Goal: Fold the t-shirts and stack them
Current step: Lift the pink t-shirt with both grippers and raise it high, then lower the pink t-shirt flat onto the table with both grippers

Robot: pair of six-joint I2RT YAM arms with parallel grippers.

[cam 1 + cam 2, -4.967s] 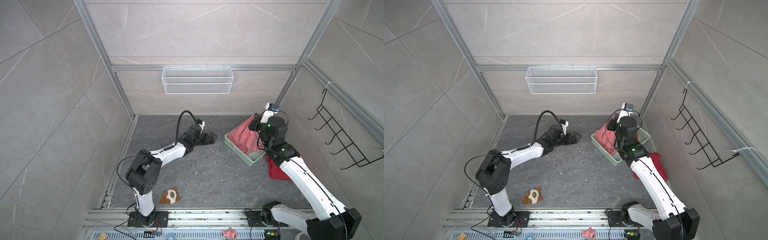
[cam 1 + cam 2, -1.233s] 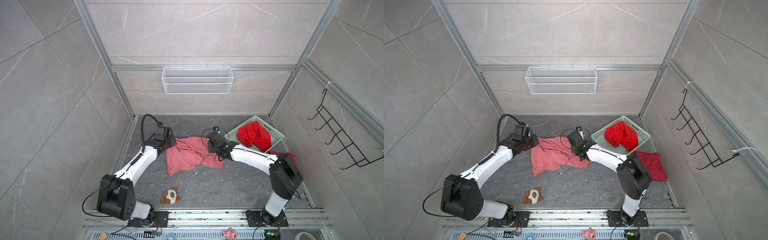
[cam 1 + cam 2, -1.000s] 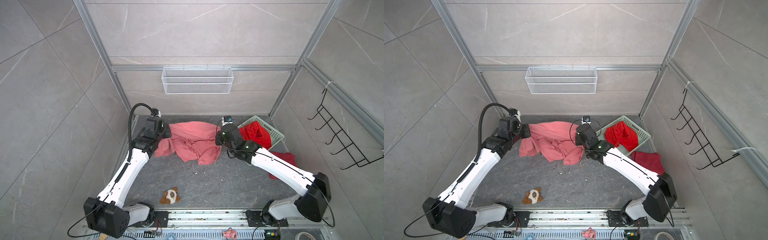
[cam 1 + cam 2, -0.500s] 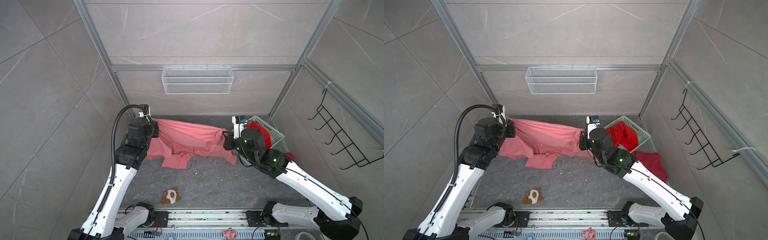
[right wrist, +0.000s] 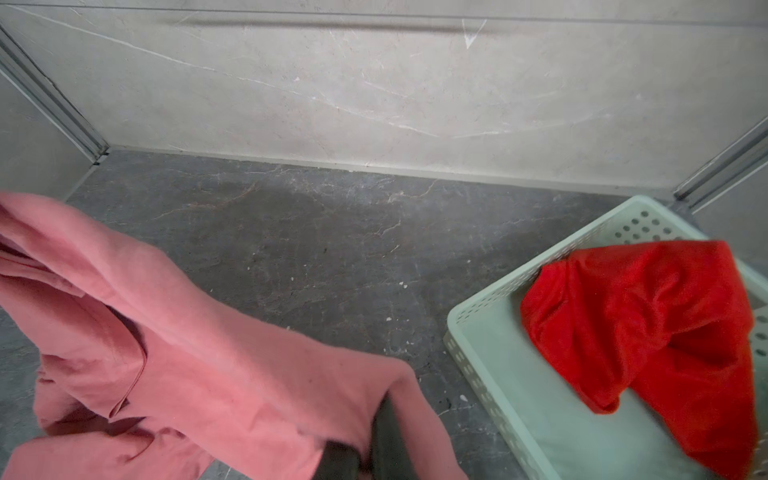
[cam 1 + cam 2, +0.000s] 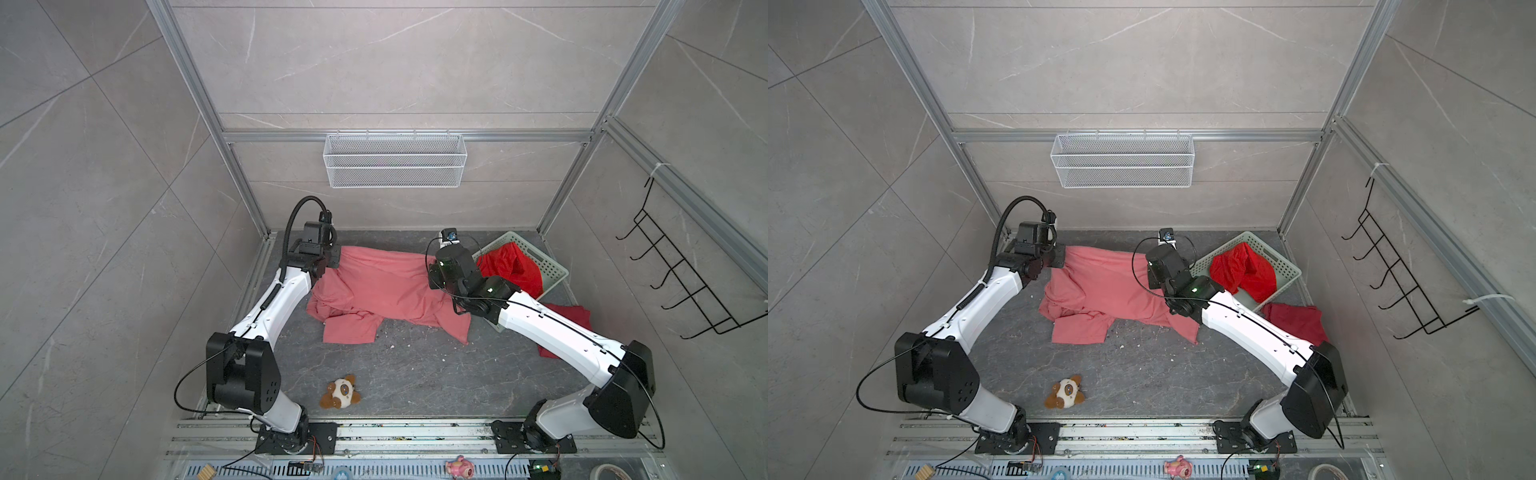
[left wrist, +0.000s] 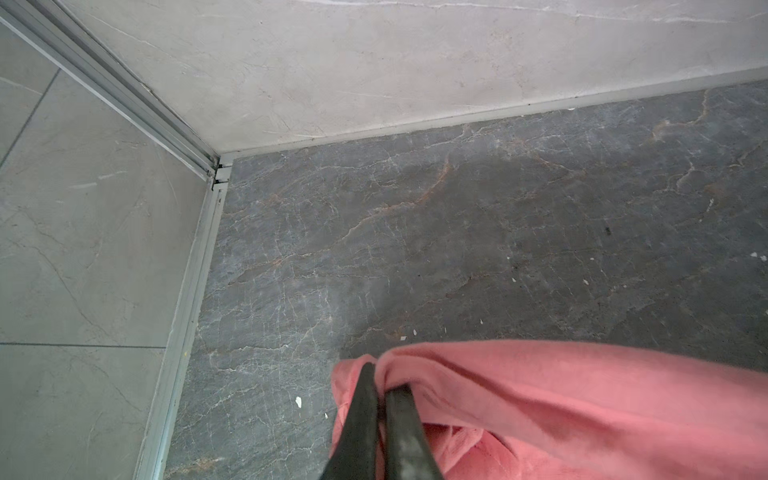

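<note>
The left gripper, pinched tight on one corner of the salmon-pink t-shirt, and the right gripper, clamped on the opposite corner, hold the garment spread between them, with its crumpled folds sagging below. Just beside the right gripper, the scarlet t-shirt lies heaped in the green basket. The crimson t-shirt lies to the right of that gripper, beside its arm.

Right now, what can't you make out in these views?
- Tips of the right gripper: right wrist view, wrapped in the salmon-pink t-shirt.
- Dark crimson t-shirt: both top views, partly under the right arm.
- Scarlet t-shirt: right wrist view, cut off by the frame edge.
- Salmon-pink t-shirt's neck label: no view shows it.
</note>
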